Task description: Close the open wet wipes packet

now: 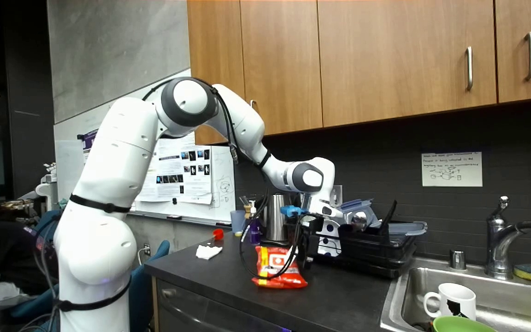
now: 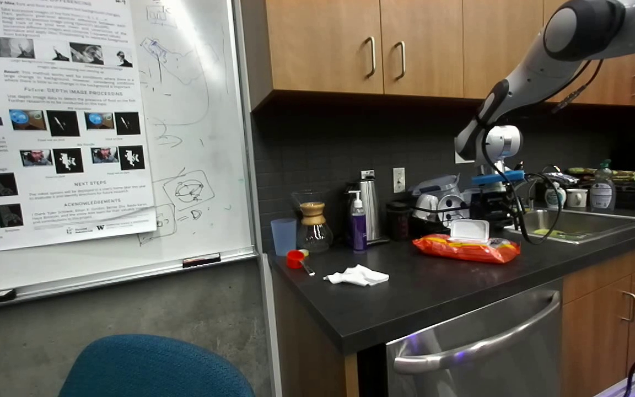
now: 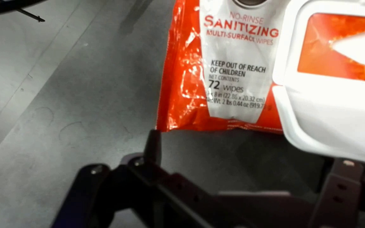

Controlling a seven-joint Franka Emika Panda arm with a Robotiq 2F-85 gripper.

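The orange-red wet wipes packet [image 3: 185,95] lies flat on the dark counter, and it also shows in both exterior views [image 1: 280,269] [image 2: 461,251]. Its white lid [image 3: 334,126] is open and stands up from the packet in an exterior view [image 2: 470,230]. A white wipe [image 3: 361,47] shows in the opening of the white frame. My gripper [image 3: 249,150] is open and empty, its fingers spread wide, behind the lid on the dish-rack side. The right finger is close to the lid's edge; I cannot tell whether they touch. Cables partly cover the packet in an exterior view.
A black dish rack [image 1: 371,249] with dishes stands close behind the gripper. A steel flask [image 1: 275,216], a purple bottle [image 2: 358,226], a red scoop [image 2: 295,259] and a crumpled white wipe [image 2: 357,275] are on the counter. The sink [image 1: 397,299] is beyond the rack.
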